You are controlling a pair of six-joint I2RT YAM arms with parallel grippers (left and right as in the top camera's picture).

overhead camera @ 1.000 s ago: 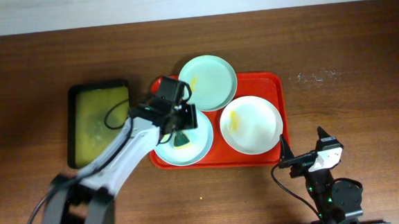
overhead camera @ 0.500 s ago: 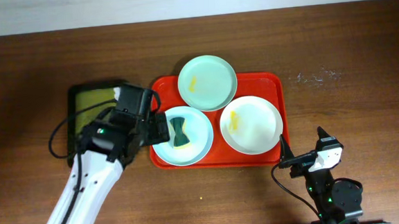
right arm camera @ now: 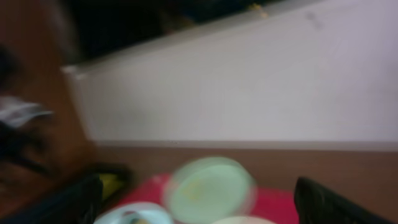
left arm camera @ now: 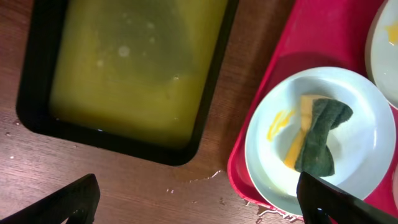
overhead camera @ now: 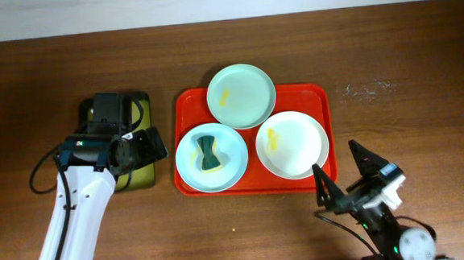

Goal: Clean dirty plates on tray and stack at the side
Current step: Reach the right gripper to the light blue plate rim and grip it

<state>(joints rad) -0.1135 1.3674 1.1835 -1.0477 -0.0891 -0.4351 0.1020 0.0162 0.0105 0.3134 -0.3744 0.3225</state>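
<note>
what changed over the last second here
The left gripper let go of the sponge, leaving it on the front mint plate, and drew back left over the green tray. The right gripper shifted pose, fingers open. The plates and red tray stayed put.

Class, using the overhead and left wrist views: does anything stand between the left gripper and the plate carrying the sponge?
Nothing visible does. Between the left gripper and that plate lie only bare table and the raised rim of the red tray. The sponge rests on the plate itself.
</note>
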